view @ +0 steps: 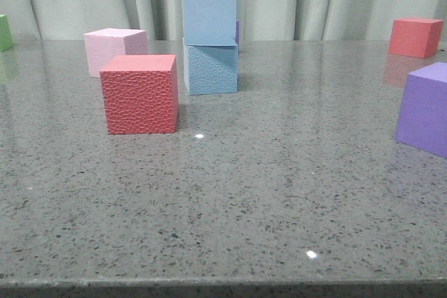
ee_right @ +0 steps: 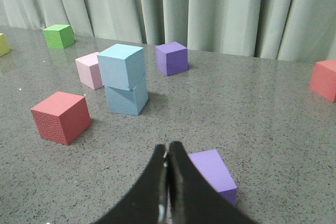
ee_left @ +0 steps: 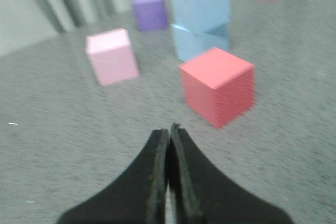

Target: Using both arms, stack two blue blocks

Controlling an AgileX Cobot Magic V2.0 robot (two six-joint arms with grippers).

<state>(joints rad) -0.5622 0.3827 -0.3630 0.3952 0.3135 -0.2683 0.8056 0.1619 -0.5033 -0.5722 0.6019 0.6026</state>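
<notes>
Two sky-blue blocks stand stacked at the back middle of the grey table. The smooth upper blue block (view: 209, 16) sits on the pebbled lower blue block (view: 211, 69), turned a little askew. The stack also shows in the left wrist view (ee_left: 200, 1) and in the right wrist view (ee_right: 122, 66). No gripper shows in the front view. My left gripper (ee_left: 169, 131) is shut and empty, well back from the stack. My right gripper (ee_right: 168, 148) is shut and empty, also well back from the stack.
A red pebbled cube (view: 140, 93) stands just front-left of the stack, a pink cube (view: 114, 49) behind it. A purple cube (view: 425, 107) sits at the right edge, close to my right gripper (ee_right: 212, 173). A red cube (view: 415, 36) is far right, a green cube (view: 5, 32) far left, and another purple cube (ee_right: 171, 58) behind the stack.
</notes>
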